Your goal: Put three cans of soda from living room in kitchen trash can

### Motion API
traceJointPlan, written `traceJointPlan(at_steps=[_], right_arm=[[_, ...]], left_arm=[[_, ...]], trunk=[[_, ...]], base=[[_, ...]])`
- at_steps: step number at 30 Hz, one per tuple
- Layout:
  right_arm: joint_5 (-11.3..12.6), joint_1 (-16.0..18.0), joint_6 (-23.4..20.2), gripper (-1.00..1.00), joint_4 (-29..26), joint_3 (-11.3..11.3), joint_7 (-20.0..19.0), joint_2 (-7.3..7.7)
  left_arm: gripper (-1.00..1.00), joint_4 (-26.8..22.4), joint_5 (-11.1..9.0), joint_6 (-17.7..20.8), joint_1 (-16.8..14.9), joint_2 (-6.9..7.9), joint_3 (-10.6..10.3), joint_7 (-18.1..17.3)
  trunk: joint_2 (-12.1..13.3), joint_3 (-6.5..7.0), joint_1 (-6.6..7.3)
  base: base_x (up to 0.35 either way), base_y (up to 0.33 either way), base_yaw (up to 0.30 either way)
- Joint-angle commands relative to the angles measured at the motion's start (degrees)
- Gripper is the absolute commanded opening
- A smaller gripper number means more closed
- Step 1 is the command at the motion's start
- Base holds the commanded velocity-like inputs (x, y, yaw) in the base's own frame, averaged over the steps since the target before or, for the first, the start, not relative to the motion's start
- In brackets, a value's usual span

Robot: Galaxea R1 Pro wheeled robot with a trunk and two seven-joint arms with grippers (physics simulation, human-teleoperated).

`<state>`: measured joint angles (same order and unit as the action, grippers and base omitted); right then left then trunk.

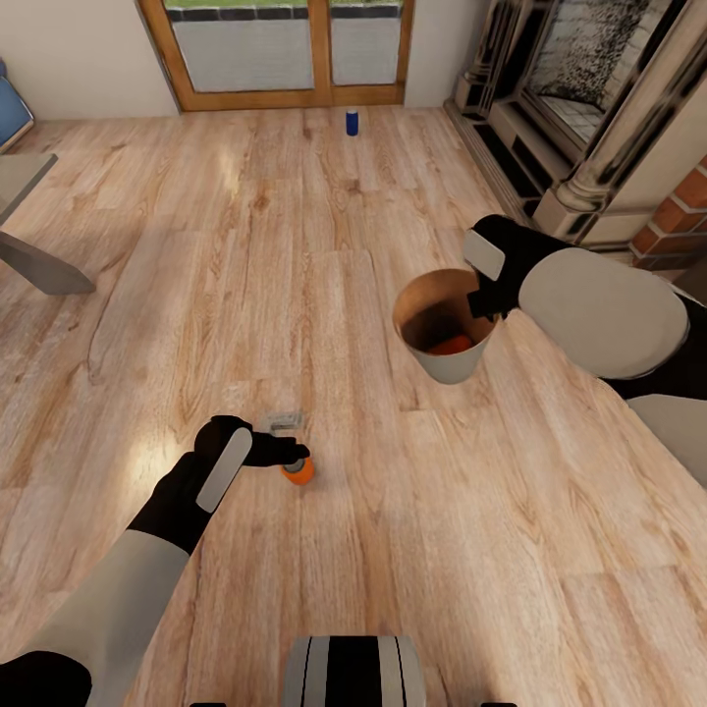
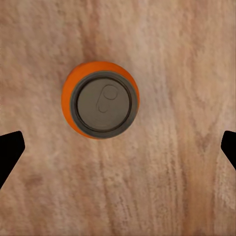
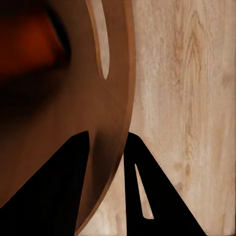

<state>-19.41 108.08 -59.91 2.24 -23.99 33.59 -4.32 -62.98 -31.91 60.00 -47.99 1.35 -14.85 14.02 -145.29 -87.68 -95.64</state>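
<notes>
A light wood floor is seen in the living room, with a pale ornate fireplace and red brick at one side and a glazed wooden door at the far wall. The tash can is held off the floor by the right claw, whose fingers are closed over its rim, one inside and one outside; something orange, probably one can already dropped in, is seen at its bottom. An orange can stands upright on the floor directly beneath the left claw, whose fingers are spread wide on either side of it and not touching it. The dark blue can stands well apart, near the door.

The step in hand is judged to be the pickup of the second orange can. A straight descent is called for next, then a closing of the fingers around the can's body.

No brand, label or writing can be read; only the pull tab is seen on the lid.
</notes>
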Motion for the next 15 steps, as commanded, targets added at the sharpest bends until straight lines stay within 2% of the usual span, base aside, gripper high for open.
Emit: traceJointPlan(at_steps=[1, 15], right_arm=[[-0.4, 0.1, -0.1, -1.00, 0.0, 0.3, 0.0, -0.01], [-0.4, 0.5, -0.1, -1.00, 0.0, -0.1, 0.1, 0.01]], left_arm=[[1.00, 0.0, 0.0, 0.0, 0.0, -0.01, 0.0, 0.0], [1.00, -0.1, 0.0, 0.0, 0.1, 0.00, 0.1, -0.1]], trunk=[[0.0, 0.00, 0.01], [0.0, 0.00, 0.01]], base=[[0.000, 0.000, 0.000], [0.000, 0.000, 0.000]])
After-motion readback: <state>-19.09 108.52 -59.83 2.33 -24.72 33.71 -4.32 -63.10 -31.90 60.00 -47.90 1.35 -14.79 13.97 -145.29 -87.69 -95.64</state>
